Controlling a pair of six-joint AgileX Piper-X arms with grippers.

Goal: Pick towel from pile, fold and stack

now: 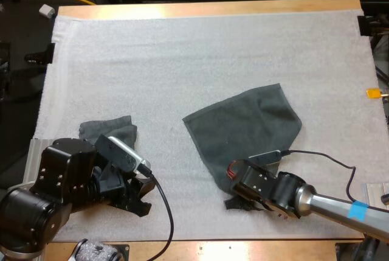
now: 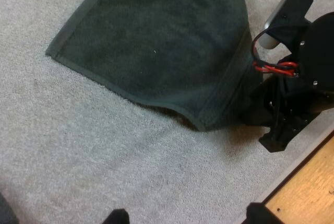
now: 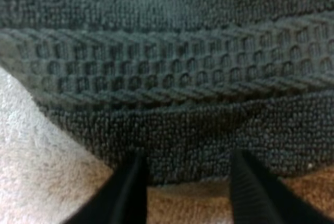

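Towel (image 1: 243,124), near corner hidden under right jaws

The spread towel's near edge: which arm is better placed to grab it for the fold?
Right. The right gripper is open right at the near edge of the spread towel; the left gripper sits apart from it, by the folded towel.
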